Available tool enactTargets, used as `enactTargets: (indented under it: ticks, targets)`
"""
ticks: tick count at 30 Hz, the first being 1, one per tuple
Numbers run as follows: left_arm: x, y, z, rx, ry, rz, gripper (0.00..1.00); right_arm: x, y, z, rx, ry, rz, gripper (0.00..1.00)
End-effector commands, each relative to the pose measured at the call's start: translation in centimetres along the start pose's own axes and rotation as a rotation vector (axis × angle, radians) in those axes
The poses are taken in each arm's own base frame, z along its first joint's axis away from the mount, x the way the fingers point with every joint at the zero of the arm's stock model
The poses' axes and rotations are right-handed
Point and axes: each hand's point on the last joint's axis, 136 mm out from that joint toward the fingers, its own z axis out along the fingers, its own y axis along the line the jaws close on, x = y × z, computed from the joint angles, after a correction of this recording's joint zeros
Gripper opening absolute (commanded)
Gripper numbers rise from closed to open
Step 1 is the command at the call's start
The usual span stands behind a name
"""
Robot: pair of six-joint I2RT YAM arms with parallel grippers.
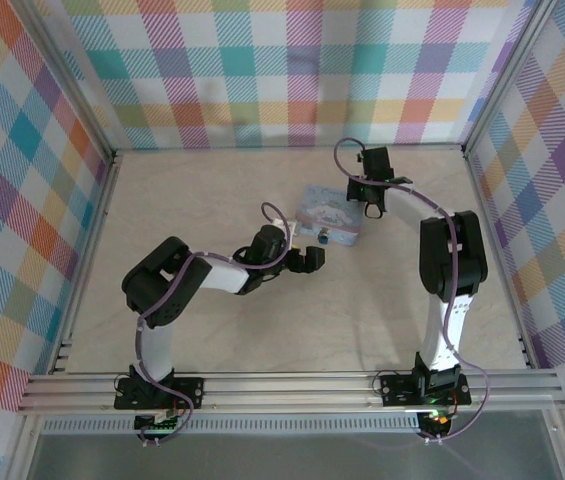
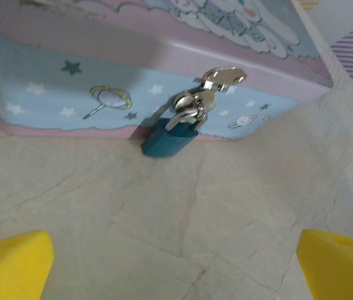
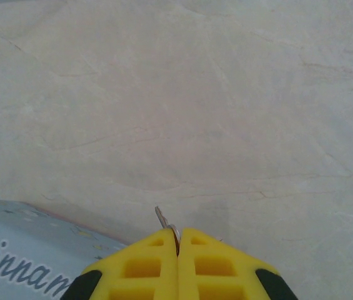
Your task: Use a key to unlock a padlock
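The padlock [image 2: 167, 139], small and dark blue, hangs by its thin metal shackle from the silvery clasp [image 2: 221, 77] on the front of the pale blue tin [image 2: 70, 87]. It rests against the tabletop. My left gripper [image 2: 176, 269] is open and wide, a short way in front of the padlock, with nothing between its yellow fingertips [image 2: 14, 262]. From above, the left gripper [image 1: 307, 258] sits just near the tin [image 1: 330, 212]. My right gripper [image 3: 177, 240] is shut on the key [image 3: 162, 217], whose thin silvery tip sticks out past the fingers. The right gripper [image 1: 372, 203] hovers at the tin's far right side.
Checked walls enclose the pale marbled table [image 1: 212, 200] on three sides. The tin's corner with lettering [image 3: 20, 262] lies at the lower left under the right gripper. Both arms reach toward the table's middle, one on each side of the tin.
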Motion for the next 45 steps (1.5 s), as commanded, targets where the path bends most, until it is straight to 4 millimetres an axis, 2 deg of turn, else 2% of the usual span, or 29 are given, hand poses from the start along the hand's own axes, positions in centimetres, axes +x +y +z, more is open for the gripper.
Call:
enactTargets:
  ticks: [1, 8, 12, 15, 17, 20, 25, 31, 36, 37, 38, 43, 45]
  targets:
    - [0.2, -0.6, 1.7, 0.038, -0.021, 0.038, 1.00, 2.3, -0.3, 1.4, 0.026, 0.074, 0.016, 0.00]
    - [1.3, -0.8, 4.0, 0.046, 0.023, 0.075, 1.00, 3.6, 2.0, 2.2, -0.060, 0.114, 0.003, 0.00]
    - [1.9, -1.9, 4.4, 0.105, 0.049, 0.078, 0.97, 4.8, 3.5, 2.3, -0.100, 0.135, -0.004, 0.00]
    - [2.4, -3.2, 4.6, 0.156, 0.072, 0.097, 0.90, 5.7, 3.9, 2.4, -0.108, 0.141, 0.001, 0.00]
    - [2.8, -3.6, 4.9, 0.163, 0.087, 0.102, 0.90, 6.2, 4.1, 2.5, -0.119, 0.145, 0.008, 0.00]
    - [2.9, -4.2, 5.1, 0.172, 0.088, 0.115, 0.92, 6.3, 4.3, 2.3, -0.123, 0.143, 0.009, 0.00]
    - [3.4, -5.6, 5.6, 0.230, 0.129, 0.134, 0.81, 6.4, 4.6, 2.1, -0.130, 0.146, 0.005, 0.00]
    - [3.0, -6.1, 5.8, 0.229, 0.111, 0.139, 0.89, 6.3, 4.7, 1.8, -0.134, 0.138, 0.006, 0.00]
    - [3.3, -7.6, 5.7, 0.311, 0.133, 0.147, 0.78, 6.1, 4.7, 1.8, -0.136, 0.134, 0.011, 0.00]
    - [3.2, -8.0, 5.6, 0.331, 0.128, 0.148, 0.72, 6.2, 4.7, 1.8, -0.135, 0.136, 0.010, 0.00]
    - [3.3, -8.1, 5.5, 0.340, 0.130, 0.147, 0.71, 6.2, 4.7, 1.7, -0.135, 0.134, 0.009, 0.00]
    - [2.5, -8.0, 5.2, 0.338, 0.082, 0.123, 0.73, 5.9, 4.7, 1.5, -0.133, 0.126, 0.009, 0.00]
    - [2.2, -7.6, 5.2, 0.310, 0.064, 0.098, 0.77, 5.7, 4.8, 1.3, -0.138, 0.121, 0.012, 0.00]
